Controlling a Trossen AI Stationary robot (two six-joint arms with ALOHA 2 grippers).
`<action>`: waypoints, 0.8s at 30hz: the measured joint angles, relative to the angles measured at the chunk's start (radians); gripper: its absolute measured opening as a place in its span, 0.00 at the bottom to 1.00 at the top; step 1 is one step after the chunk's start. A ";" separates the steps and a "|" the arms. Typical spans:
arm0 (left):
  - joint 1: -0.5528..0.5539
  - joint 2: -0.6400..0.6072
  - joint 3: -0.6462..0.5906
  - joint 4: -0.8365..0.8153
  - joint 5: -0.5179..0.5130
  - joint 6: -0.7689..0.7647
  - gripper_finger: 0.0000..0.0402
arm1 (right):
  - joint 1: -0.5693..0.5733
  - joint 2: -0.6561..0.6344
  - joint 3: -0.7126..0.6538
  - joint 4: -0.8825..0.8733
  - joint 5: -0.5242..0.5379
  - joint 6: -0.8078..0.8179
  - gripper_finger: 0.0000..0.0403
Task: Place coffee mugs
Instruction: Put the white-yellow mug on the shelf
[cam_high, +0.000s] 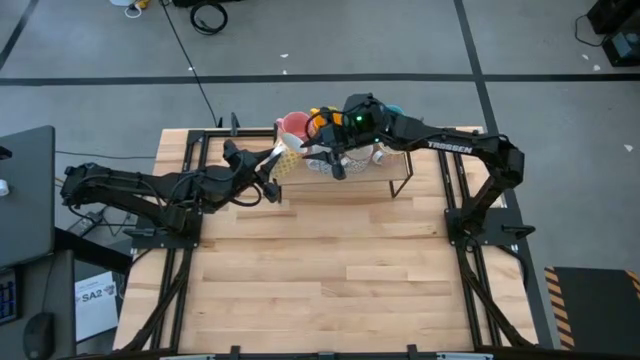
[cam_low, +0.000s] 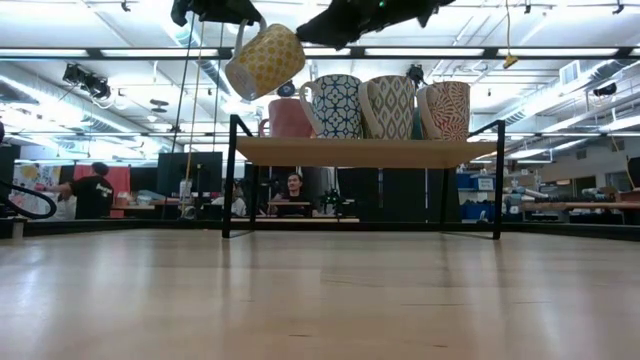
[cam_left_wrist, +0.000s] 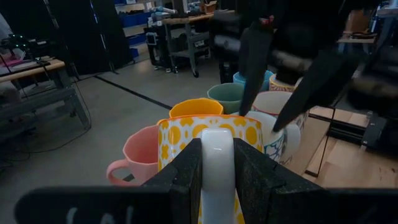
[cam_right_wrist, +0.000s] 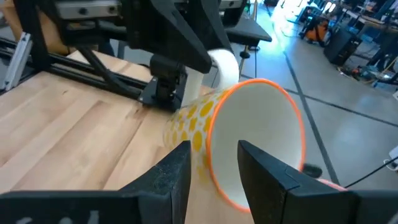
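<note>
Clearly we have the yellow mug (cam_left_wrist: 208, 140) pinched by its white handle in the left tool (cam_left_wrist: 217, 163), lifted and tilted beside the left end of the rack (cam_low: 365, 152). Gripping the handle leaves the body and rim free, which we judge suits a handover or a clean set-down on the shelf.

Our right tool (cam_right_wrist: 214, 163) sits astride that same mug's orange rim, one finger inside the mouth and one outside on the dotted wall; the fingers are set narrow but do not look clamped yet (we can't say for sure that they touch).

Further out, the rack stands at the far edge of the counter (cam_high: 330, 270) and already carries the pink mug (cam_low: 287, 117) at its left, then three patterned ones in a row. From the left wrist view we also make out orange, green and blue mugs behind them. All the mugs we can see into look empty.
</note>
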 joint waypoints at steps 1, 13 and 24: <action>0.000 0.000 0.000 0.001 0.000 0.000 0.20 | 0.000 0.011 0.000 0.007 0.000 0.001 0.34; 0.000 0.000 0.000 -0.001 -0.001 0.002 0.20 | 0.000 0.068 0.000 0.049 -0.007 0.001 0.34; 0.000 0.000 0.000 0.000 0.000 0.002 0.20 | 0.001 0.068 0.000 0.049 -0.007 0.001 0.31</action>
